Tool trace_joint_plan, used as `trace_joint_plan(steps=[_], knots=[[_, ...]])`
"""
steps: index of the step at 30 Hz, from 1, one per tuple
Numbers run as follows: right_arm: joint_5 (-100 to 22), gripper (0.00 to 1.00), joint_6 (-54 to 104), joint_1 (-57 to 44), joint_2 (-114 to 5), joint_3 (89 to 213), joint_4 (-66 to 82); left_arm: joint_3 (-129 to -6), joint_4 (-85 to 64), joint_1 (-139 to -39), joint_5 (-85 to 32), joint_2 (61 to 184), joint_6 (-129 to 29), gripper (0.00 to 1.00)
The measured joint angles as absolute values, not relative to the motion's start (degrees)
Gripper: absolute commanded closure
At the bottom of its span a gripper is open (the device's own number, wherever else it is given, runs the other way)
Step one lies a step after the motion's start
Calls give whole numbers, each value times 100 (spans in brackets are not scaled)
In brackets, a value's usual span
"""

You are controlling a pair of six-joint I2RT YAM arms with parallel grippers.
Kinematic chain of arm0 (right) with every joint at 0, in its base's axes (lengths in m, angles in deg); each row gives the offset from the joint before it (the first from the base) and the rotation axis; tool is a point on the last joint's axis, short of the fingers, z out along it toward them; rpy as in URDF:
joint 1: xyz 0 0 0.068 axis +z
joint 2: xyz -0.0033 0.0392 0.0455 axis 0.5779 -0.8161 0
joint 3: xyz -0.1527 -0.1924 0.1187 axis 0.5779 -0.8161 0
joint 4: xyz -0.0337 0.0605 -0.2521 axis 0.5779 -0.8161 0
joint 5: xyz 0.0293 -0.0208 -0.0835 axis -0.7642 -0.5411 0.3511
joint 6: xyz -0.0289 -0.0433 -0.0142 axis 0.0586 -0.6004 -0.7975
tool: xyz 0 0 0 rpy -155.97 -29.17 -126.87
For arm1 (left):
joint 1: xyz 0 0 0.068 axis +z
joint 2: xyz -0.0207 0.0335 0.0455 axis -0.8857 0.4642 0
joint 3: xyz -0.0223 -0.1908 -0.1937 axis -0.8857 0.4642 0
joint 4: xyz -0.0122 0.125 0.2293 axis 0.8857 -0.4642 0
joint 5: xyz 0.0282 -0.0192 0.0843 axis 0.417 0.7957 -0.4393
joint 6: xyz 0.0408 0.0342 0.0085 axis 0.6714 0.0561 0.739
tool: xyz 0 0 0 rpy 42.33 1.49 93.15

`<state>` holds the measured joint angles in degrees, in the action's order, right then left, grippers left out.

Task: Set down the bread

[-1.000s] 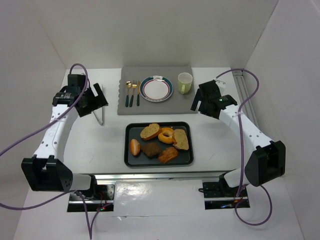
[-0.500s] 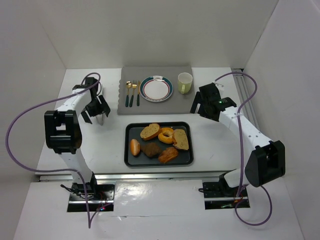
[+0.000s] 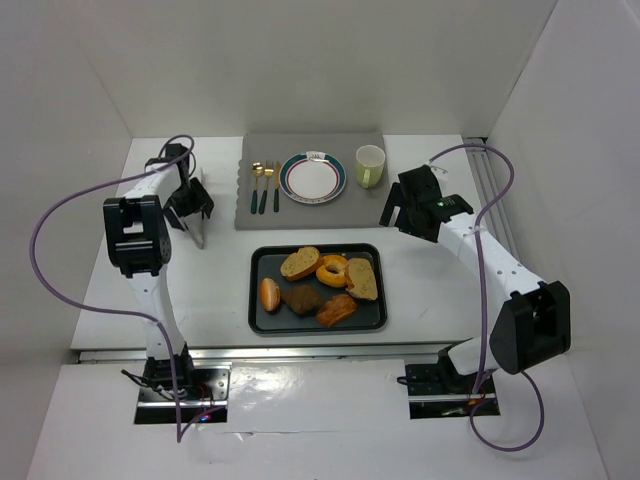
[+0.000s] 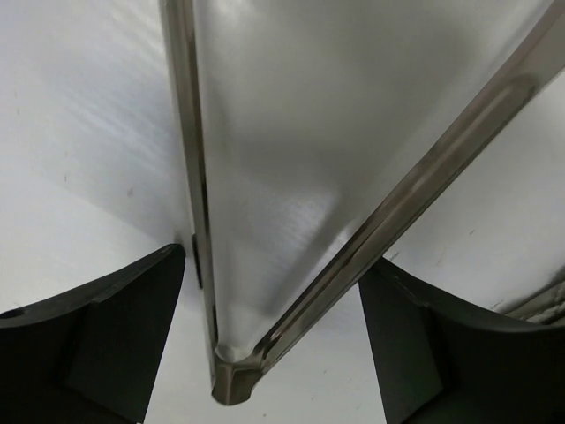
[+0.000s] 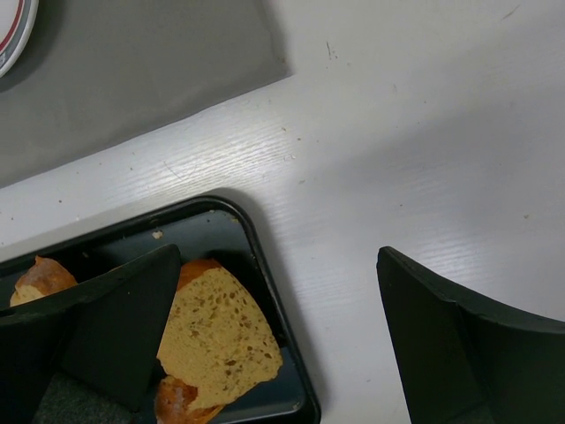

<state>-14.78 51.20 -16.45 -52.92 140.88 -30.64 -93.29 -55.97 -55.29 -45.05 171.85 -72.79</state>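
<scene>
Several pieces of bread lie on a black tray [image 3: 377,322]: two pale slices [image 3: 361,278] [image 5: 216,340], a ring-shaped one [image 3: 331,270], a small bun [image 3: 269,294], a dark piece [image 3: 301,298] and a croissant [image 3: 337,310]. Metal tongs [image 3: 198,228] [image 4: 190,132] lie on the table at the left. My left gripper [image 3: 188,200] [image 4: 274,261] is open, low over the tongs' hinged end, one finger on each side. My right gripper [image 3: 405,212] [image 5: 279,256] hangs open and empty above the tray's far right corner.
A grey mat [image 3: 300,215] at the back carries a rimmed plate [image 3: 313,177], a green cup [image 3: 370,166] and cutlery [image 3: 264,185]. White walls close in the left, back and right sides. A rail [image 3: 490,190] runs along the right edge.
My left arm has folded in from the far left, bringing its gripper down over the tongs. Its jaws have narrowed slightly. The right arm has barely moved.
</scene>
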Motion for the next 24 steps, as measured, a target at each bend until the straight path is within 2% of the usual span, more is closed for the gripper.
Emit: trace_joint_plan(steps=[3,4,7,8,10,11,12,18,24], knots=[[-1493,1,5122,-1645,-5294,14088,-3055,-9655,-5582,-5490,-4483,17390,-7178,21],[-1495,1,5122,-1645,-5298,14088,-3051,-9744,-5584,-5486,-4485,17449,-7148,28],[-1497,1,5120,-1645,-5351,14088,-3049,-9893,-5540,-5473,-4485,17537,-7050,40],[-1499,1,5122,-1645,-5386,14090,-3049,-9910,-5518,-5455,-4489,17548,-7023,53],[-1528,1,5122,-1645,-5466,14094,-3049,-9928,-5490,-5449,-4481,17550,-6980,63],[-1539,1,5120,-1645,-5512,14101,-3049,-9932,-5468,-5444,-4483,17550,-6966,75],[-1550,1,5120,-1645,-5554,14112,-3046,-9934,-5451,-5440,-4457,17548,-6921,80],[-1585,1,5120,-1645,-5716,14178,-3044,-9753,-5302,-5516,-4205,17170,-6551,81],[-1593,1,5076,-1645,-5718,14215,-3035,-9554,-5304,-6450,-4109,15434,-6112,80]])
